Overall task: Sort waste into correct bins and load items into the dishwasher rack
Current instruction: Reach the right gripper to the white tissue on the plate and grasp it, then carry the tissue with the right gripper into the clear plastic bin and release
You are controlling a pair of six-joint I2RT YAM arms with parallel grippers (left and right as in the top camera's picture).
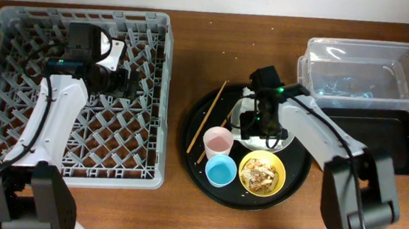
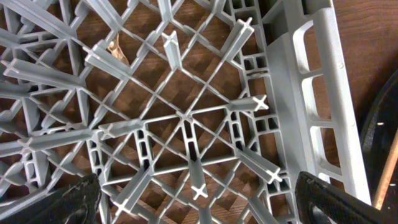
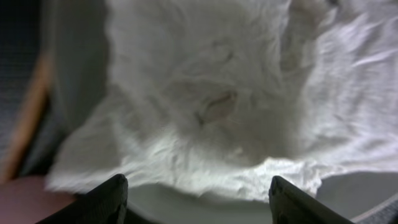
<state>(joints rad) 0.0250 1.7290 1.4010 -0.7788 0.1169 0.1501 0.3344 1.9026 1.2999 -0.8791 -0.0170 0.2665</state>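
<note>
The grey dishwasher rack [image 1: 9, 111] fills the left side. My left gripper [image 1: 128, 85] hangs open and empty over its lattice floor [image 2: 186, 118]. On the round black tray [image 1: 194, 140] sit a pink cup [image 1: 218, 140], a blue cup [image 1: 220, 169], a yellow bowl [image 1: 262, 173] with brownish food scraps, two chopsticks [image 1: 210, 115] and the pale plate [image 1: 286, 143]. My right gripper [image 1: 257, 127] is open, low over the plate, with the crumpled white napkin [image 3: 217, 93] just ahead of its fingers [image 3: 196, 202]. The gold-brown wrapper is not in view.
A clear plastic tub [image 1: 367, 66] stands at the back right, holding something bluish. A shallow black rectangular tray [image 1: 390, 140] lies just in front of it. A small tan scrap [image 2: 117, 51] shows under the rack's lattice.
</note>
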